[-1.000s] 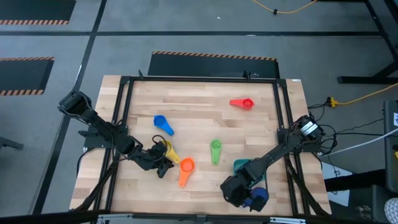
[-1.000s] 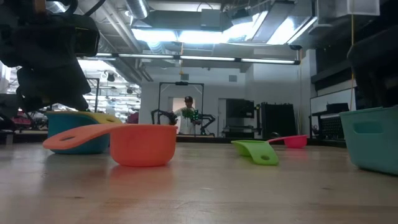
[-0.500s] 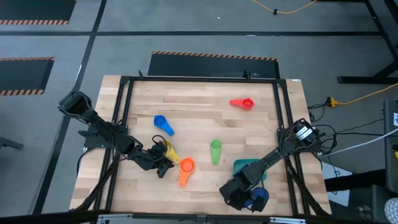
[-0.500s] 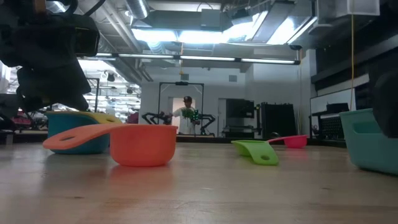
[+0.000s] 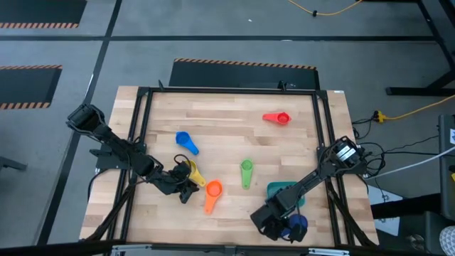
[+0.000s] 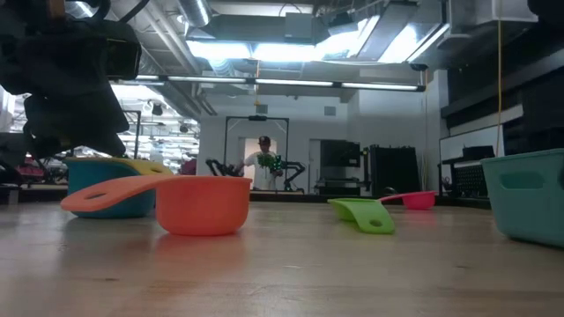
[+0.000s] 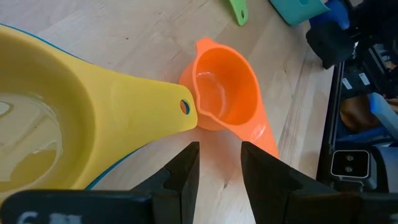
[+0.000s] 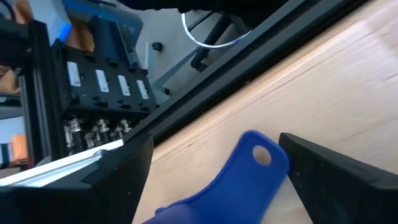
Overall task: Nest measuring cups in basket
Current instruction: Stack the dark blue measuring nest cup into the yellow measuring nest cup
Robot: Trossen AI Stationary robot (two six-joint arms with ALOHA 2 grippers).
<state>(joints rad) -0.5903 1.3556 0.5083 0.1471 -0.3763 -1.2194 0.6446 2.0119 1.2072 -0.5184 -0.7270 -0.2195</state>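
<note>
Above the wooden bench, the left hand hovers near the left-front area, its fingers parted a little with nothing between them; the yellow cup lies just ahead of it, resting in a light blue cup whose rim shows beneath it in the left wrist view. The yellow cup's handle tip reaches the rim of the orange cup, which stands upright just beside the hand with its own handle pointing toward the front edge. So the orange cup crowds the yellow one on that side.

The right hand is at the front right corner, spread wide around the dark blue cup; its handle lies between the two fingers, whether touching them I cannot tell. The teal basket stands right behind that hand, partly covered by the right arm, and whether anything lies in it cannot be seen.

Farther off, well apart from each other, lie a blue cup left of centre, the green cup in the middle and the red cup toward the far right. A person stands in the room beyond.
</note>
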